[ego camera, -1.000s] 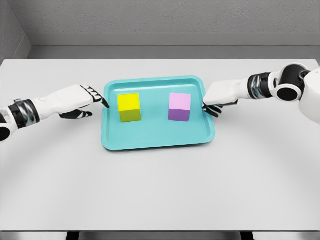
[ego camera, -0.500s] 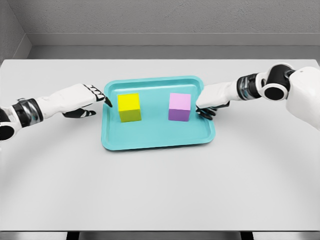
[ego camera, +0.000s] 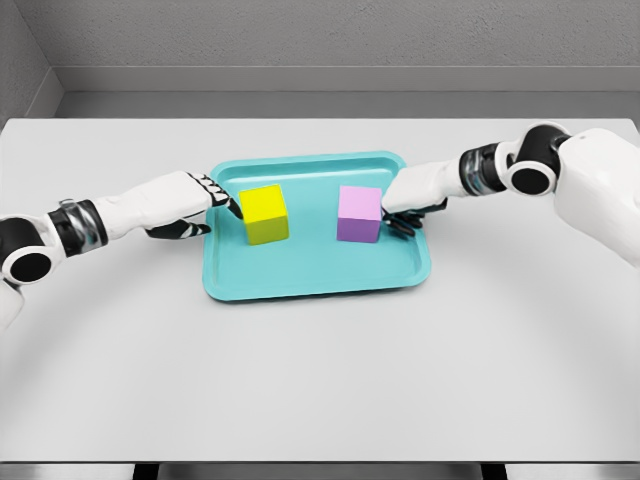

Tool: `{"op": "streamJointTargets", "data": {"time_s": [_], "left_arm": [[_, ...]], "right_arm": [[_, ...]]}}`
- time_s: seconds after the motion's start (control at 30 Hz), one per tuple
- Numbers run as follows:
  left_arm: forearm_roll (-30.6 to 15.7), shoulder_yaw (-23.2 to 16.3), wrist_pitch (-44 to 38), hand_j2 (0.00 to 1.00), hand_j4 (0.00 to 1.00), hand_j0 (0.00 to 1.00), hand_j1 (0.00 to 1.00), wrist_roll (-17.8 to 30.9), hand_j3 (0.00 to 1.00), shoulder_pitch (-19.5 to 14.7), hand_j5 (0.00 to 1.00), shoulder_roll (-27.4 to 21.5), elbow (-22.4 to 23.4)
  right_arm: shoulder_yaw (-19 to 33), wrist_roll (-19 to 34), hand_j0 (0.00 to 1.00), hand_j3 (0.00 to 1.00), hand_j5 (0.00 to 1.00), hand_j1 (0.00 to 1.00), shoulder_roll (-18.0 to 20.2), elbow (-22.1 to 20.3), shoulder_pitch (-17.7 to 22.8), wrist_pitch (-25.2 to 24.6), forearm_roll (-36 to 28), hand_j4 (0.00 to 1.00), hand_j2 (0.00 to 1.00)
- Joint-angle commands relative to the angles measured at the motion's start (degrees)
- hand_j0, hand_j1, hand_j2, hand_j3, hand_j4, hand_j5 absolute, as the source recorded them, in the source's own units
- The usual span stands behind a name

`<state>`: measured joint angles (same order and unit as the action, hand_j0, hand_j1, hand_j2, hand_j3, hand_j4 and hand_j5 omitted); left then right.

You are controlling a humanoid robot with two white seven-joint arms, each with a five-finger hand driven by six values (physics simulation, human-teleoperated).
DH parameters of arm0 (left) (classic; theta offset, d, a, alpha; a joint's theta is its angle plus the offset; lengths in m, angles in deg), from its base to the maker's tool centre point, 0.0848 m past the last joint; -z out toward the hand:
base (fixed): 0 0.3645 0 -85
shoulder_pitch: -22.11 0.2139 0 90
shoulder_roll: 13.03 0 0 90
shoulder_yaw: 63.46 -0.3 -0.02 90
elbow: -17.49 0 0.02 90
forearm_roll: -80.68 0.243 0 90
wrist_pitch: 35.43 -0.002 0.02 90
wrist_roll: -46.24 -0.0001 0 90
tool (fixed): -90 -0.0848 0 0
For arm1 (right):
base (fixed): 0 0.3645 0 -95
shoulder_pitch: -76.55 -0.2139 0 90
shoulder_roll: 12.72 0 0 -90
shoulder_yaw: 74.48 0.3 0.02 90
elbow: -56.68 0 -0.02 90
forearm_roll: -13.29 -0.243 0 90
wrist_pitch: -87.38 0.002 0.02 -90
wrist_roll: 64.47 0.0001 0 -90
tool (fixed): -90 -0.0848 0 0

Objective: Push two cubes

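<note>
A pale grey table (ego camera: pixel 320 380) fills most of the head view, with a grey wall behind its far edge; on its middle, toward the far side, lies a shallow teal tray (ego camera: pixel 315 280) with rounded corners and a raised rim; the tray holds two cubes and nothing else that shows; the yellow cube (ego camera: pixel 264 214) sits in the left half, turned a little askew to the tray's edges; the pink cube (ego camera: pixel 359 213), lilac on its front face, sits in the right half, squarer to the rim; the two cubes stand well apart, with bare teal floor between them and in front of them.

The left robot hand (ego camera: pixel 190 205) comes in from the left edge on a white arm and reaches over the tray's left rim; it holds nothing, its dark fingertips (ego camera: pixel 237 210) pointing at the left face of the yellow cube and seeming to touch it; the right robot hand (ego camera: pixel 415 195) comes in from the right over the tray's right rim; it too grasps nothing, its fingers loosely curled just beside the right face of the pink cube, though contact cannot be told for certain.
</note>
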<state>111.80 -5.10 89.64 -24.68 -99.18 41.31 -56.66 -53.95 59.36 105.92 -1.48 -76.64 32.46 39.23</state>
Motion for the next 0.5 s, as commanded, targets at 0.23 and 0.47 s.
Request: {"op": "streamJointTargets", "data": {"time_s": [0.23, 0.47], "left_arm": [[-0.4, 0.1, -0.1, 0.66, 0.66, 0.66, 0.66, 0.0, 0.66, 0.0, 0.66, -0.1, 1.0], [-0.4, 0.1, -0.1, 0.66, 0.66, 0.66, 0.66, 0.4, 0.66, -1.8, 0.66, 0.9, 3.9]], "right_arm": [[0.0, 0.0, 0.11, 0.11, 0.11, 0.11, -0.6, 0.4, -0.5, -0.1, -0.2, 0.11, 0.11], [0.0, 0.0, 0.11, 0.11, 0.11, 0.11, -1.4, 0.4, -0.5, -0.1, -0.2, 0.11, 0.11]]}}
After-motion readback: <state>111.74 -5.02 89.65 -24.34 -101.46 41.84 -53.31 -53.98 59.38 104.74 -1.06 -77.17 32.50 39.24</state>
